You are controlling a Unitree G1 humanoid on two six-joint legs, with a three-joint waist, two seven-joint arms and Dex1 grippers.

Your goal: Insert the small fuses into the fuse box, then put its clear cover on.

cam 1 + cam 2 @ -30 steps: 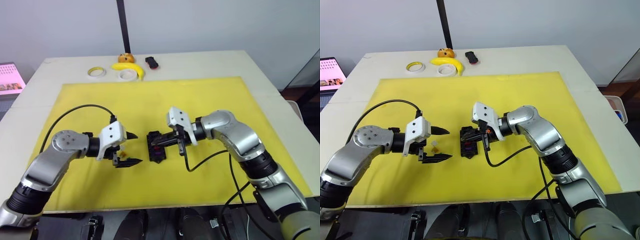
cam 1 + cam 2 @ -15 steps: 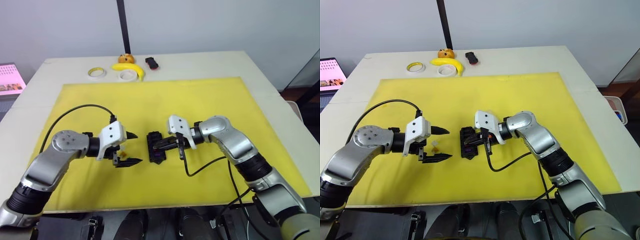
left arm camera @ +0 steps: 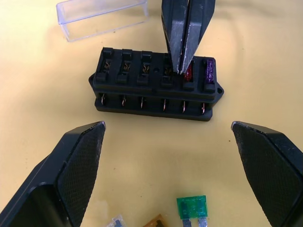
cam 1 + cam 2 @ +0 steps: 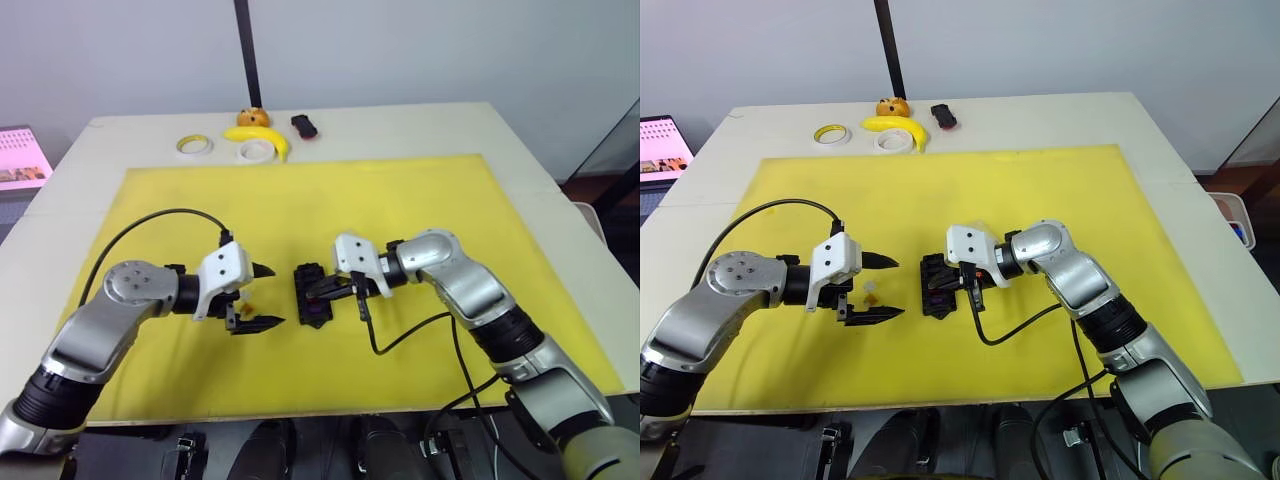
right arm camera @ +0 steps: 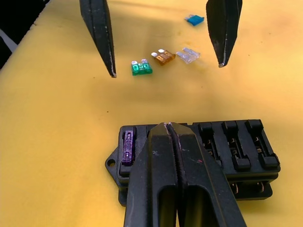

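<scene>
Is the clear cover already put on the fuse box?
No, the clear cover lies on the yellow mat behind the fuse box, whose slots are uncovered.

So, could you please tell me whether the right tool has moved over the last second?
Yes. The right tool has moved down to the fuse box, which lies where it did on the yellow mat; its fingers are shut.
</scene>
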